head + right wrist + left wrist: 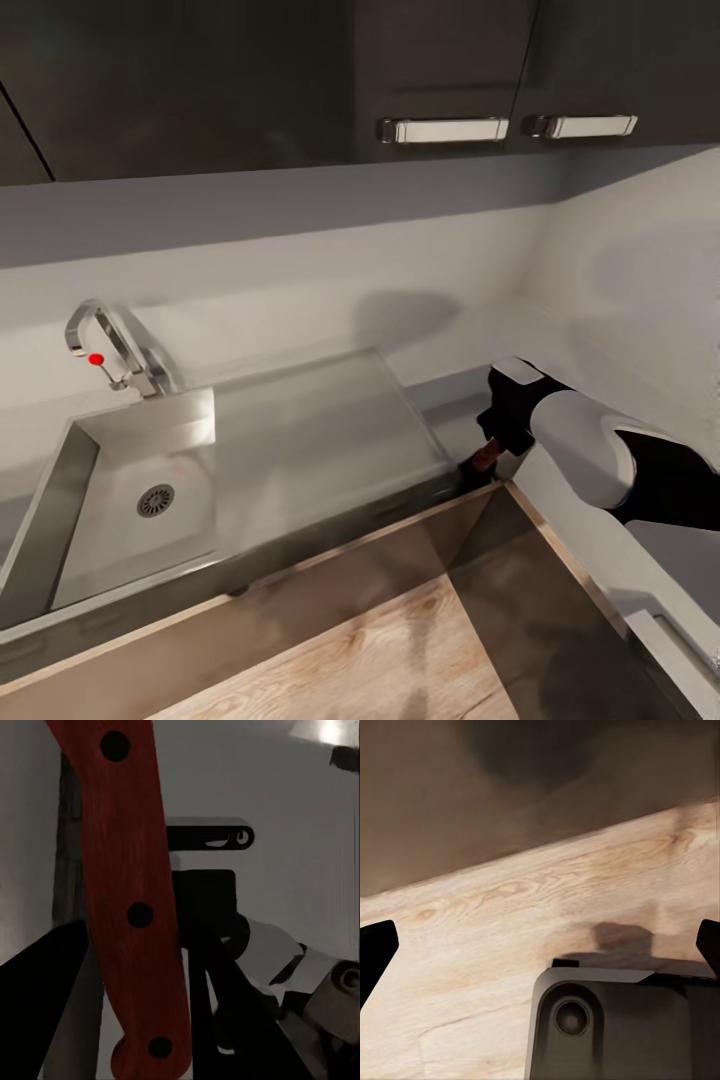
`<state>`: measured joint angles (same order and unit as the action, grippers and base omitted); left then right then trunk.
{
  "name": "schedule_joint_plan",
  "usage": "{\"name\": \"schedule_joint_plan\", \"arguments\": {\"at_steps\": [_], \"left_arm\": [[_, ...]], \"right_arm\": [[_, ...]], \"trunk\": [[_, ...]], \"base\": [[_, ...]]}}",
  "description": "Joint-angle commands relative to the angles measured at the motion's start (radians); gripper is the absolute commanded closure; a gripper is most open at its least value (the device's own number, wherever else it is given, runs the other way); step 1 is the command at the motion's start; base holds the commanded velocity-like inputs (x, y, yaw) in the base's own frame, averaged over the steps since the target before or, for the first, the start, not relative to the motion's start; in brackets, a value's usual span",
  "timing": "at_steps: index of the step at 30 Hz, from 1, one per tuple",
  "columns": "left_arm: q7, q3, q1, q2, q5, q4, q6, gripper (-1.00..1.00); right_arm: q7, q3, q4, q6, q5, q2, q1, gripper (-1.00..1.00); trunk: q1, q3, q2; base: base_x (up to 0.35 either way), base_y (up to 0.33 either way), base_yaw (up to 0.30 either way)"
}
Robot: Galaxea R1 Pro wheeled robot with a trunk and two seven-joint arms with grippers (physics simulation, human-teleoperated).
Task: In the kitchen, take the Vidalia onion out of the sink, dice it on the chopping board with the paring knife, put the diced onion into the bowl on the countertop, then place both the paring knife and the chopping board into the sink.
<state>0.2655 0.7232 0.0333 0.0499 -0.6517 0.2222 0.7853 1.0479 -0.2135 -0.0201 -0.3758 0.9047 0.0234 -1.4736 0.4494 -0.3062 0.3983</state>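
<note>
- Right claw (487, 455) low at the near right corner of the drainboard, beside the side wall, clamped on the paring knife (127, 900); red riveted handle pinched between the dark fingers (45, 1005) in the right wrist view.
- Knife seen in the head view as a small red patch (484, 456) under the wrist; blade hidden, so point direction impossible to tell.
- Long axis of the handle side-on to the wrist camera, running from top to bottom of its view.
- Sink (60, 470) well to the left of the knife, across the whole flat drainboard (320, 430); likely a leftward carry over the steel before any release.
- Basin holding nothing visible apart from its round drain (155, 499); no onion, no board inside.
- Chrome tap (110, 345) with red knob at the back left corner of the basin, possibly in the way of a high sweep.
- Right arm clearly the nearer one to the basin, and already loaded.
- Left claw (540, 945) pointed down at the light wood floor (510, 922), fingertips at opposite edges of the left wrist view, spread wide with nothing between.
- Grey table (450, 395) as a narrow strip behind the right wrist.
- Judged stage: late in the task, knife on its way to the sink.
</note>
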Motion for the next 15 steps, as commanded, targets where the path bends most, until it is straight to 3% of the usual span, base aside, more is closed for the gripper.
{"name": "schedule_joint_plan", "arguments": {"at_steps": [1, 10, 15], "left_arm": [[0.009, 0.009, 0.000, 0.001, -0.002, 0.001, 0.001, -1.00], [0.009, 0.009, 0.000, 0.001, -0.002, 0.001, 0.001, -1.00], [0.009, 0.009, 0.000, 0.001, -0.002, 0.001, 0.001, -1.00]], "right_arm": [[0.004, -0.007, -0.001, -0.009, -0.007, -0.001, -0.001, 1.00], [0.002, -0.006, -0.009, -0.006, -0.008, -0.007, -0.001, 1.00], [0.000, 0.001, -0.027, -0.003, -0.020, -0.026, -0.001, 1.00]], "trunk": [[0.001, 0.000, 0.002], [0.001, 0.013, 0.002], [0.001, 0.021, 0.002]], "base": [[0.000, 0.000, -0.108], [0.000, 0.000, -0.108], [0.000, 0.000, -0.102]]}}
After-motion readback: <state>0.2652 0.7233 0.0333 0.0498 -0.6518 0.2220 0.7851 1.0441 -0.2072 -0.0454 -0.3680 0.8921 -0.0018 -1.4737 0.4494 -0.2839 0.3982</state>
